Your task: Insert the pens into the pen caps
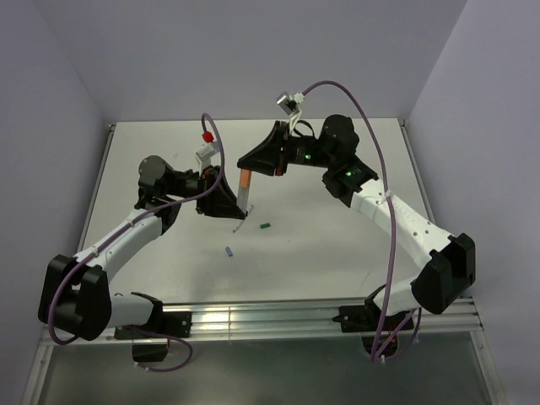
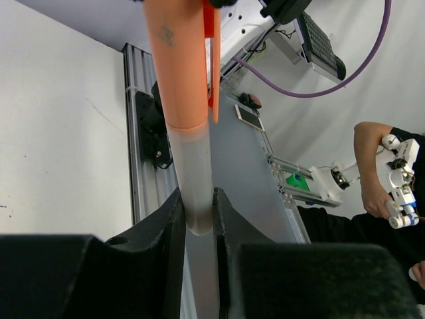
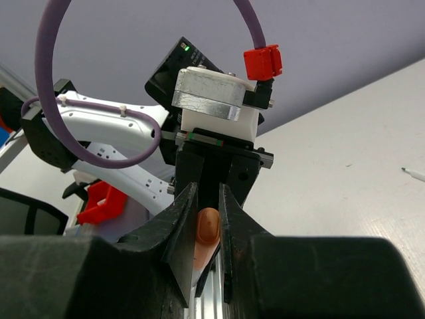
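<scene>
The white table (image 1: pixel 337 253) carries both arms, and everything here is placed from the thick pen (image 1: pixel 245 192), which is held off the tabletop near its middle. The left arm (image 1: pixel 126 232) reaches the pen from the left and the right arm (image 1: pixel 405 219) from the far right.

The left gripper (image 2: pixel 197 206) is nearly closed and pinches the pen's greyish clear barrel (image 2: pixel 192 173) at its lower part, a finger pressed on each side. The right gripper (image 3: pixel 207 212) is clamped almost fully together on the pen's orange end (image 3: pixel 208 229), the upper part.

The pen tilts slightly, orange end up and away from the arm bases.

A thin whitish pen (image 3: pixel 414 174) lies flat on the table, apart from the thick pen.

The green cap (image 1: pixel 264 225) lies on the table just right of and nearer the bases than the pen's lower tip. The blue cap (image 1: pixel 229 251) lies further toward the bases, left of the tip, apart from the green one.
</scene>
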`<action>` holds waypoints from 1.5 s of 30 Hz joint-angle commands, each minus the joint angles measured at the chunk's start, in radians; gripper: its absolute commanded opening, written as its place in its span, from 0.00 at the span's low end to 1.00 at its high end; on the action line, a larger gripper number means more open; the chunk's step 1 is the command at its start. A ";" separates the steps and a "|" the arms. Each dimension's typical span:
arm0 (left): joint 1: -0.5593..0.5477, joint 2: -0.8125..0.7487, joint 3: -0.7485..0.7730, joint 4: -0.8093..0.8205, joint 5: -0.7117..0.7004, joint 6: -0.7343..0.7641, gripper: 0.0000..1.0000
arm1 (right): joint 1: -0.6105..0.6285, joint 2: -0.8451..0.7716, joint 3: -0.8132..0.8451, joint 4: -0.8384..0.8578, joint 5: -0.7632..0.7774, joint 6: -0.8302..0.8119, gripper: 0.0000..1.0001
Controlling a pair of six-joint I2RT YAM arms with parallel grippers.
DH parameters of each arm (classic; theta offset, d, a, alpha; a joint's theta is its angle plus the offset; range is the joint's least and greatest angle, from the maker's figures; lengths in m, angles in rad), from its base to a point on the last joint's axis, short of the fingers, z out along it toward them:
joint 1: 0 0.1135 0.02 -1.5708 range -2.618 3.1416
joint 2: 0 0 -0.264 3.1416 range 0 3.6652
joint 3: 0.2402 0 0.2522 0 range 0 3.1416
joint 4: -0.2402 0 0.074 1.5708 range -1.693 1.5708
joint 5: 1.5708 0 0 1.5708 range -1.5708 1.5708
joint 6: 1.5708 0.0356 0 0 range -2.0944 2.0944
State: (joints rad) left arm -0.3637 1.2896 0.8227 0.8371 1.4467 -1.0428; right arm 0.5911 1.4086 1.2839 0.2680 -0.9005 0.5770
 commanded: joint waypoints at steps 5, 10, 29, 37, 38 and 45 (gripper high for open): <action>0.037 -0.038 0.095 0.143 -0.209 0.081 0.00 | 0.067 0.058 -0.116 -0.260 -0.199 -0.065 0.00; 0.039 -0.038 0.107 0.111 -0.207 0.110 0.00 | 0.093 0.075 -0.109 -0.303 -0.201 -0.097 0.00; 0.058 -0.044 0.142 -0.087 -0.195 0.277 0.00 | 0.089 0.069 0.027 -0.475 -0.152 -0.221 0.09; 0.058 -0.069 0.113 -0.242 -0.210 0.359 0.00 | -0.117 0.082 0.287 -0.474 -0.121 -0.169 0.54; 0.058 -0.069 0.112 -0.243 -0.216 0.356 0.00 | -0.128 0.075 0.305 -0.471 -0.120 -0.166 0.57; 0.060 -0.036 0.070 -0.041 -0.233 0.201 0.00 | -0.140 0.009 0.263 -0.377 -0.090 -0.111 0.85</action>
State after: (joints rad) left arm -0.3069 1.2594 0.8856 0.6224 1.2476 -0.7578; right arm 0.4473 1.4857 1.5528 -0.1520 -0.9798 0.4294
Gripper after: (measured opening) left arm 0.229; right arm 0.829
